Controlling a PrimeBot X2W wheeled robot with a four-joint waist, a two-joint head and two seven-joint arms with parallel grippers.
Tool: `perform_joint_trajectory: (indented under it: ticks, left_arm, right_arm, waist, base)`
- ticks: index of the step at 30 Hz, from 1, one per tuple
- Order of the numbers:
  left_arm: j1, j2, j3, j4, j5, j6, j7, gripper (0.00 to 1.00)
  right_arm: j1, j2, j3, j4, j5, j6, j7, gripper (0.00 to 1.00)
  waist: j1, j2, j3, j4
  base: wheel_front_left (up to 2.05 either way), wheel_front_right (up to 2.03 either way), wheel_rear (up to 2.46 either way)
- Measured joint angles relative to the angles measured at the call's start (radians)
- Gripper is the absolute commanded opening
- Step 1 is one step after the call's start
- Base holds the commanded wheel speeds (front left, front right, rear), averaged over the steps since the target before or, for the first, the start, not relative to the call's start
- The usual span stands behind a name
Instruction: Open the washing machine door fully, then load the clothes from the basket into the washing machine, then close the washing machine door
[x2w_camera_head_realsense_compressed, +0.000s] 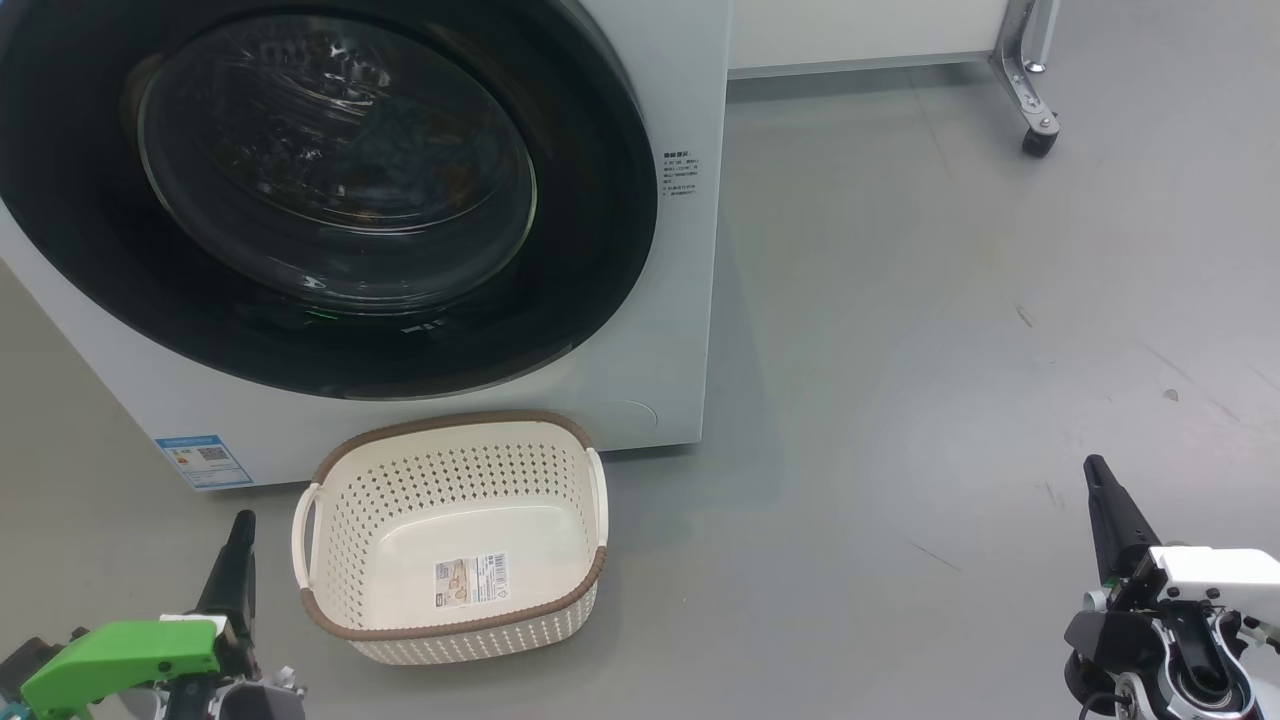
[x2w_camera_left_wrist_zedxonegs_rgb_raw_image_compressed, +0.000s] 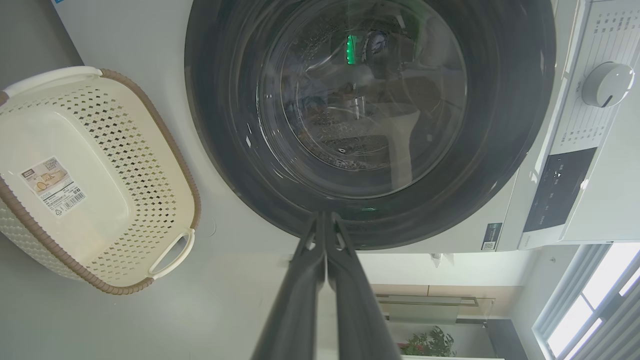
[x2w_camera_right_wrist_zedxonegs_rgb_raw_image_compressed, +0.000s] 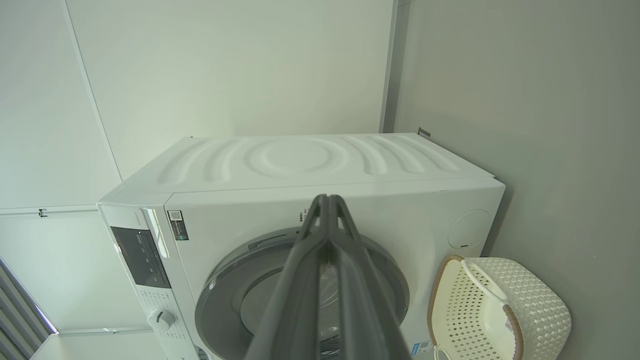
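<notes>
Black-rimmed washing machine door (x2w_camera_head_realsense_compressed: 330, 190) sat shut on the white washing machine (x2w_camera_head_realsense_compressed: 680, 300), ahead of the left tool (x2w_camera_head_realsense_compressed: 241, 520). The basket (x2w_camera_head_realsense_compressed: 455, 418) stood on the floor (x2w_camera_head_realsense_compressed: 900, 400) just beside that tool, its bottom label showing. The left tool and the right tool (x2w_camera_head_realsense_compressed: 1095, 468) were both closed, gripping nothing.

The left pincer (x2w_camera_head_realsense_compressed: 241, 530) sits low at the near left, its two dark fingers pressed together, empty and pointing away, above a green wrist cover (x2w_camera_head_realsense_compressed: 120, 650). The right pincer (x2w_camera_head_realsense_compressed: 1098, 475) hangs at the near right, likewise closed and empty.
</notes>
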Motion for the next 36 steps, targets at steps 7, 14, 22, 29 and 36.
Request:
perform_joint_trajectory:
  ticks: [7, 14, 22, 29, 36]
  left_arm:
    - [0.000, 0.000, 0.000, 0.000, 0.000, 0.000, 0.000, 0.00]
    - [0.000, 0.000, 0.000, 0.000, 0.000, 0.000, 0.000, 0.00]
    - [0.000, 0.000, 0.000, 0.000, 0.000, 0.000, 0.000, 0.00]
    - [0.000, 0.000, 0.000, 0.000, 0.000, 0.000, 0.000, 0.00]
    - [0.000, 0.000, 0.000, 0.000, 0.000, 0.000, 0.000, 0.00]
  right_arm:
    - [0.000, 0.000, 0.000, 0.000, 0.000, 0.000, 0.000, 0.00]
    - [0.000, 0.000, 0.000, 0.000, 0.000, 0.000, 0.000, 0.00]
    - [0.000, 0.000, 0.000, 0.000, 0.000, 0.000, 0.000, 0.00]
    - [0.000, 0.000, 0.000, 0.000, 0.000, 0.000, 0.000, 0.00]
    - [0.000, 0.000, 0.000, 0.000, 0.000, 0.000, 0.000, 0.00]
  waist:
    - [0.0000, 0.0000, 0.000, 0.000]
    - [0.0000, 0.0000, 0.000, 0.000]
    - [0.0000, 0.0000, 0.000, 0.000]
    - [0.0000, 0.0000, 0.000, 0.000]
    - [0.0000, -0.0001, 0.000, 0.000]
  base:
    - [0.00, 0.00, 0.00]
    - [0.00, 0.00, 0.00]
    - [0.00, 0.00, 0.00]
    - [0.00, 0.00, 0.00]
    - [0.00, 0.00, 0.00]
